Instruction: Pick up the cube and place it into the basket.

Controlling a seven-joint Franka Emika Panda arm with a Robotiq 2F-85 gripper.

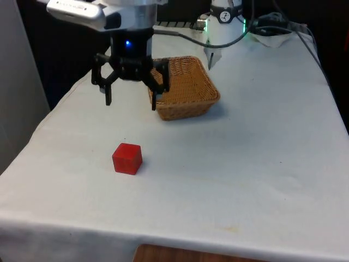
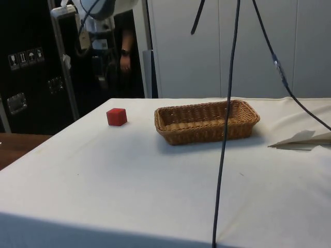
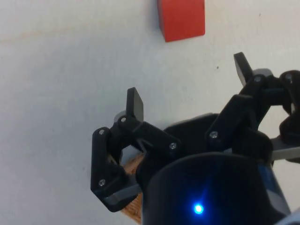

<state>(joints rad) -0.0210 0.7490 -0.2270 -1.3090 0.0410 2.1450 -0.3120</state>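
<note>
My black two-finger gripper hung above the white cloth-covered table with its jaws spread wide and nothing between them. The small red cube sat on the cloth, apart from my fingers. The oblong woven wicker basket stood just behind my hand.
</note>
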